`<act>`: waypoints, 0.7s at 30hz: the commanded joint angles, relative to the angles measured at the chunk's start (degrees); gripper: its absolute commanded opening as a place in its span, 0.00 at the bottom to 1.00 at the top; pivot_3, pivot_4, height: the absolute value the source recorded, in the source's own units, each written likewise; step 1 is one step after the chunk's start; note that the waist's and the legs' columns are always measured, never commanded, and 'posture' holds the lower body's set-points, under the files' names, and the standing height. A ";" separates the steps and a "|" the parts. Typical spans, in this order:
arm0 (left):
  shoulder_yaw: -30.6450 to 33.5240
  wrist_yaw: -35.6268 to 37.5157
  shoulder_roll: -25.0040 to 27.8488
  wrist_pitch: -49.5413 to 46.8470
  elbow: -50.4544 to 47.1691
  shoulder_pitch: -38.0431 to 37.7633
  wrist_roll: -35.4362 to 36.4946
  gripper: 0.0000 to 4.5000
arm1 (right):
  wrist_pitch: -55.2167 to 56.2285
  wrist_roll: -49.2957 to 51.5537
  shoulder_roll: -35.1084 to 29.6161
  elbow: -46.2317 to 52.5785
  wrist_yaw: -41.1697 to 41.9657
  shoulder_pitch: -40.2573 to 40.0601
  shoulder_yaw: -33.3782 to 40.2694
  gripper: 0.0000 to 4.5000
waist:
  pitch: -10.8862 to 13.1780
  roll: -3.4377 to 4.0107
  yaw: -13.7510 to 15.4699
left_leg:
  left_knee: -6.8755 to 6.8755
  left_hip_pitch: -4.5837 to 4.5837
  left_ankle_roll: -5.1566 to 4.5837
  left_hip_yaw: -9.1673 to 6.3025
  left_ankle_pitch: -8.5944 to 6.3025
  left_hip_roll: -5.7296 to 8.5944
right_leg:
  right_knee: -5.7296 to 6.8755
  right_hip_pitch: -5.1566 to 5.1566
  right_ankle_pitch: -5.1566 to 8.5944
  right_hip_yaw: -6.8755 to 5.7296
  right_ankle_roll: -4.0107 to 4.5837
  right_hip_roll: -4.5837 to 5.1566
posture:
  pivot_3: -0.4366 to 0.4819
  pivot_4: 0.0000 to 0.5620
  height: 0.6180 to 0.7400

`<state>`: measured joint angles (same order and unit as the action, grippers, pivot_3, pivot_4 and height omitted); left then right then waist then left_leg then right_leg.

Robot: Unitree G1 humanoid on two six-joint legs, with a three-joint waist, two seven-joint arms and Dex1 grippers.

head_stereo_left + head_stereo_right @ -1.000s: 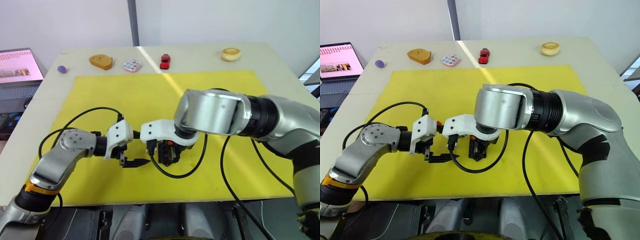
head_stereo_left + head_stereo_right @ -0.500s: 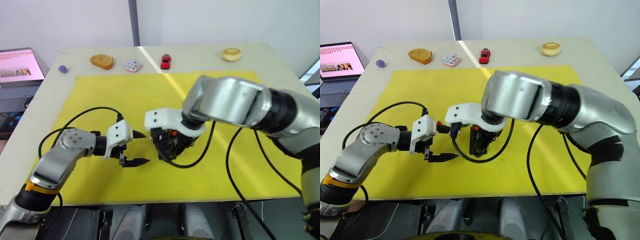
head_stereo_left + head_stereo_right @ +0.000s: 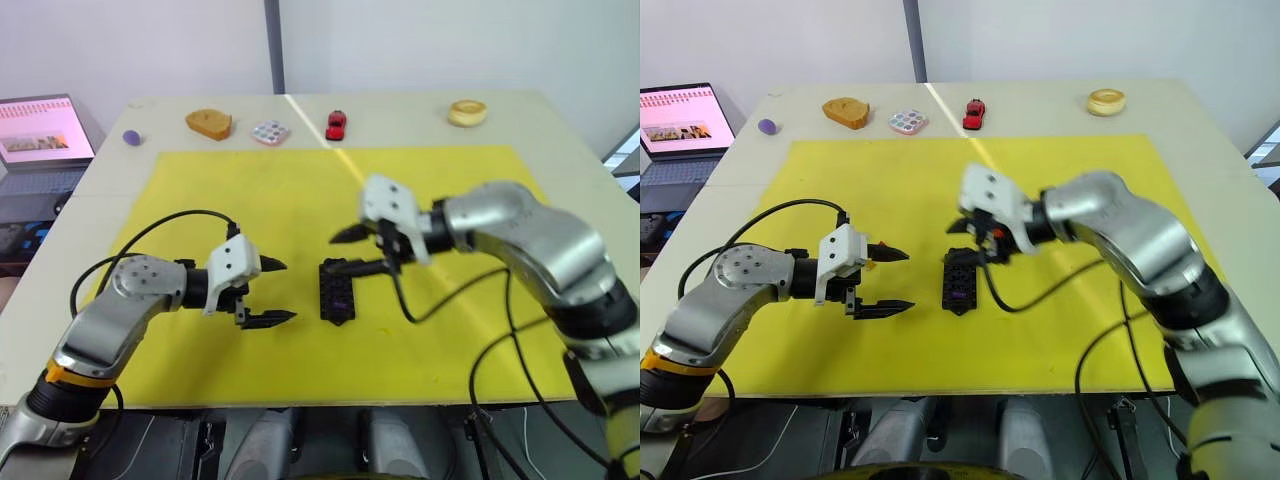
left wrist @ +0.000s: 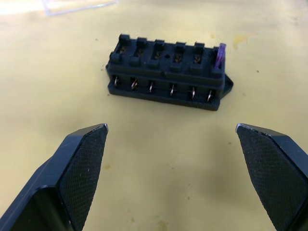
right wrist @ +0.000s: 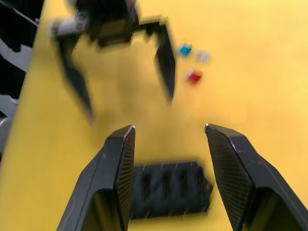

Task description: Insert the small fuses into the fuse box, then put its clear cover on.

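Observation:
The black fuse box (image 3: 337, 290) lies on the yellow mat (image 3: 300, 190) between my two grippers. A purple fuse (image 4: 221, 53) stands in one end slot; the other slots look bare. My left gripper (image 3: 288, 291) is open, just left of the box, its fingers pointing at it. Just beyond the box hovers my right gripper (image 3: 335, 252), open with nothing between its fingers. Teal (image 5: 185, 49), grey (image 5: 203, 56) and red (image 5: 194, 76) fuses lie loose on the mat beside the left gripper. An edge of the clear cover (image 4: 79, 5) shows past the box.
Along the table's far edge sit a purple ball (image 3: 131, 137), a brown toast-like piece (image 3: 208, 123), a pastel tile (image 3: 270, 131), a red toy car (image 3: 336, 124) and a tan ring (image 3: 466, 111). A laptop (image 3: 40, 135) stands off the table's left side.
My right arm has swung back to the right and lifted off the fuse box, which now lies uncovered. The left gripper has stayed in place, open.

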<state>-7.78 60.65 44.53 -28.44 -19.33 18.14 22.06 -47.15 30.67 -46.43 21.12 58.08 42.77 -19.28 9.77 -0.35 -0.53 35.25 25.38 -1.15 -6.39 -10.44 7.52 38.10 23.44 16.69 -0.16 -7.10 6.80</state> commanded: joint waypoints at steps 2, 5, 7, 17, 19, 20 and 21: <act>0.96 -0.87 -0.58 -0.09 -1.09 0.36 0.38 1.00 | 6.57 -0.14 1.41 3.24 0.37 -6.29 4.81 0.38 | 0.00 0.02 -0.53 | -0.04 -0.03 0.01 0.00 0.00 -0.05 | 0.00 0.00 0.00 0.01 0.01 -0.02 | 0.48 0.27 1.00; 0.56 -1.12 -0.89 -0.49 -1.47 0.21 0.48 1.00 | 7.49 1.24 3.03 3.84 0.23 -9.25 6.16 0.02 | 0.00 0.01 -0.34 | -0.06 -0.04 0.02 -0.01 0.01 -0.06 | 0.00 0.01 0.01 0.01 0.02 -0.03 | 0.48 0.27 1.00; 0.46 -1.08 -0.94 -0.63 -1.47 0.28 0.49 1.00 | 7.63 1.27 3.78 4.18 0.43 -9.97 6.25 0.01 | 0.00 0.01 -0.20 | -0.03 -0.04 0.02 -0.01 0.01 -0.05 | -0.01 -0.01 0.01 0.01 0.01 -0.02 | 0.48 0.27 1.00; -0.82 0.43 -1.68 -0.84 -1.51 0.83 0.79 1.00 | 9.21 -1.94 4.21 4.80 1.73 -13.29 2.92 0.01 | 0.00 0.00 -0.09 | 0.00 -0.04 0.02 -0.05 0.01 -0.04 | -0.03 -0.05 0.01 -0.01 0.01 -0.01 | 0.48 0.27 1.00; -1.21 0.74 -2.09 -0.46 -0.75 1.37 0.30 1.00 | 9.80 -2.69 4.50 4.02 1.83 -13.40 2.43 0.01 | 0.00 0.00 -0.05 | 0.01 -0.04 0.02 -0.05 0.01 -0.04 | -0.03 -0.06 0.01 -0.01 0.01 -0.01 | 0.48 0.27 1.00; -1.43 0.80 -2.30 -0.31 -0.42 1.61 0.04 1.00 | 9.94 -3.01 4.67 3.61 1.81 -13.36 2.25 0.01 | 0.00 0.00 -0.03 | 0.01 -0.04 0.02 -0.05 0.01 -0.04 | -0.03 -0.06 0.01 -0.01 0.01 -0.01 | 0.48 0.27 1.00; -1.61 0.81 -2.49 -0.21 -0.20 1.81 -0.15 1.00 | 10.08 -3.28 4.80 3.32 1.86 -13.35 2.15 0.01 | 0.00 0.00 -0.02 | 0.01 -0.04 0.02 -0.05 0.01 -0.04 | -0.03 -0.07 0.01 -0.01 0.01 -0.01 | 0.48 0.27 1.00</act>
<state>-9.54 61.23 42.23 -29.59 -19.09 18.86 21.94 -38.30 27.87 -42.09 24.24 59.55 29.24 -17.37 9.77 -0.35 -0.54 35.26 25.34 -1.13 -6.44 -10.43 7.48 38.07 23.37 16.70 -0.18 -7.09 6.79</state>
